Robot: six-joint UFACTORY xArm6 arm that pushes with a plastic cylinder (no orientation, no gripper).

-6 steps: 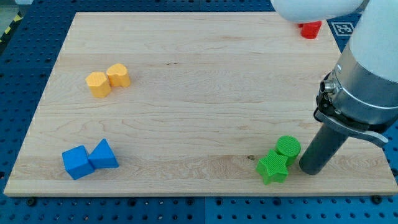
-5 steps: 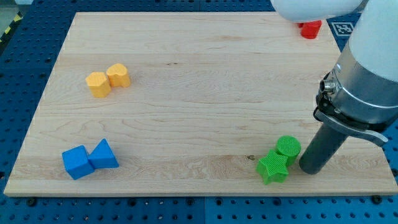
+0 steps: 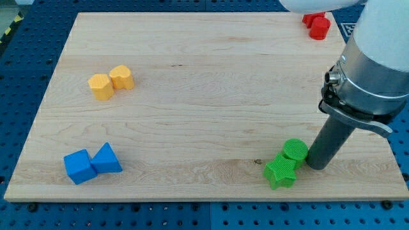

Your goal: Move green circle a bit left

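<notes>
The green circle (image 3: 295, 151) stands near the board's bottom right, touching the green star (image 3: 280, 172) just below and left of it. My tip (image 3: 316, 165) rests on the board right beside the green circle's right side, touching it or nearly so. The rod rises up and to the right into the grey arm body.
Two yellow blocks (image 3: 110, 82) sit together at the upper left. A blue cube (image 3: 78, 167) and a blue triangle (image 3: 107, 158) sit at the lower left. Red blocks (image 3: 317, 25) lie at the top right, partly hidden by the arm. The board's bottom edge is close to my tip.
My tip has shifted slightly left and up, closing on the green circle's right side. The arm body moved up, uncovering more of the red blocks. The green blocks have barely moved.
</notes>
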